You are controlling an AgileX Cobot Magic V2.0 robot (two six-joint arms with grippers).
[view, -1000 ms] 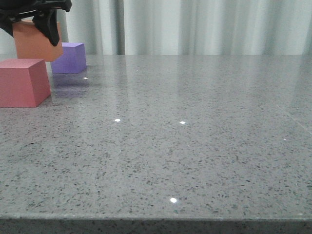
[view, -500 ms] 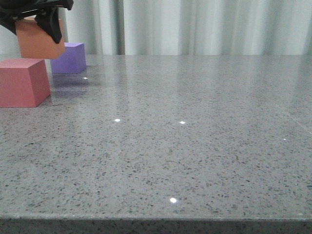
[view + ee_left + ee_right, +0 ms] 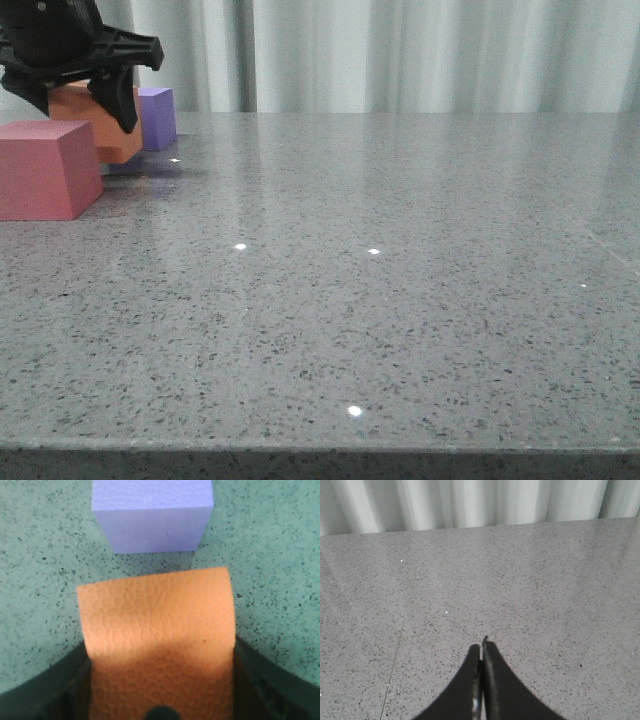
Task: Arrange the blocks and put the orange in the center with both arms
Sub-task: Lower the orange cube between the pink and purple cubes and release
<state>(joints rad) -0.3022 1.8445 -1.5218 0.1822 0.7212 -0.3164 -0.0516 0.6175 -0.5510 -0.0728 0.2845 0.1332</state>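
My left gripper (image 3: 85,108) is shut on the orange cube (image 3: 112,138) at the far left of the table. It holds the cube low, at or just above the tabletop, between the red-pink cube (image 3: 45,168) in front and the purple cube (image 3: 158,116) behind. In the left wrist view the orange cube (image 3: 157,625) fills the space between the dark fingers (image 3: 272,685), with the purple cube (image 3: 152,515) just beyond it and a narrow gap between them. My right gripper (image 3: 482,647) is shut and empty over bare table. It does not show in the front view.
The grey speckled stone table (image 3: 400,260) stretches to the right and to the front edge. Pale curtains (image 3: 420,50) hang behind the table's far edge.
My left gripper has come down with the orange cube, from above the red-pink and purple cubes to table level between them. The other two cubes have not moved.
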